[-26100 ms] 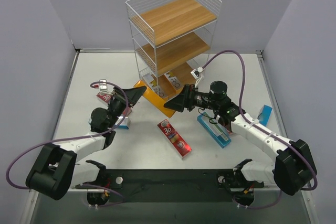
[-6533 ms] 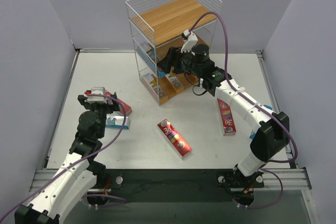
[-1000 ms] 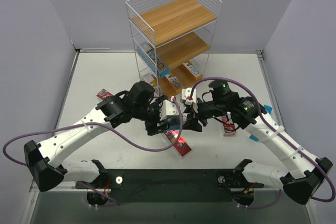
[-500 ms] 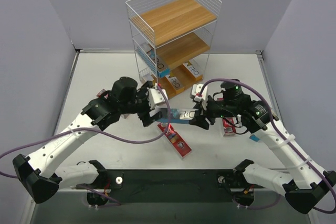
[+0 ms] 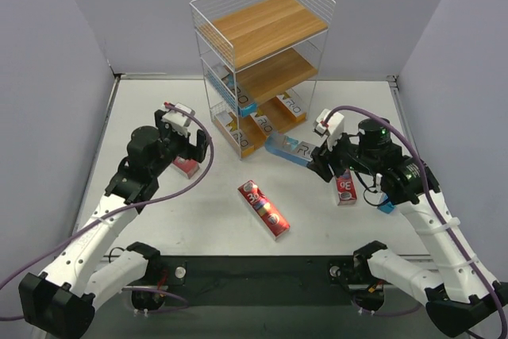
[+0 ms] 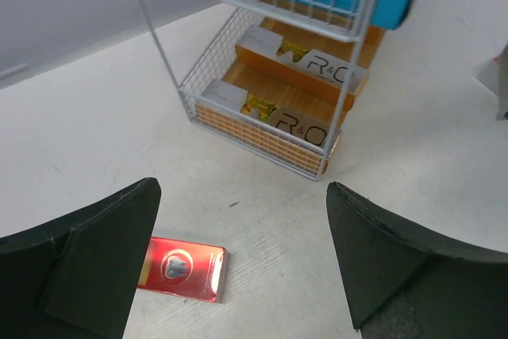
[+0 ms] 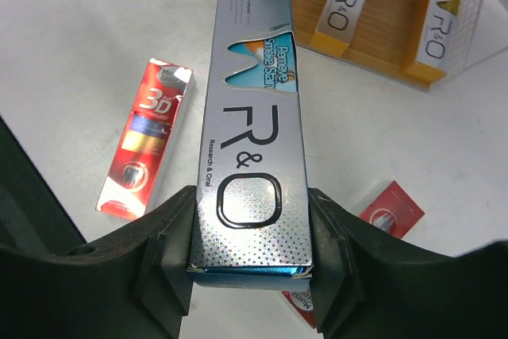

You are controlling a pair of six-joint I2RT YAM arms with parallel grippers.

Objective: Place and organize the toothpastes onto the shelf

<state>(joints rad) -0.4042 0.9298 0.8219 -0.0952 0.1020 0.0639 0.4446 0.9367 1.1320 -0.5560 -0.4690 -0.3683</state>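
The right tool (image 7: pixel 250 237) is clamped on the near end of a silver R&O carton (image 7: pixel 254 136), one finger on each long side. The carton's free end points toward the shelf (image 5: pixel 262 31) and stops close to its lowest tier without touching.

The left tool (image 6: pixel 242 196) is spread wide with nothing in it, hanging over a small red carton (image 6: pixel 181 269) that lies flat on the table (image 5: pixel 151 101) in front of the shelf.

Further out, a red 3D carton (image 5: pixel 263 209) sits on the table between the two arms, and another red one (image 5: pixel 344 188) lies right under the right arm.

On the shelf, the bottom tier holds orange-and-white R&O cartons (image 6: pixel 305 67) side by side. The middle tier has a teal carton (image 5: pixel 240 97) with its end poking out past the wire front. The top board is bare wood.
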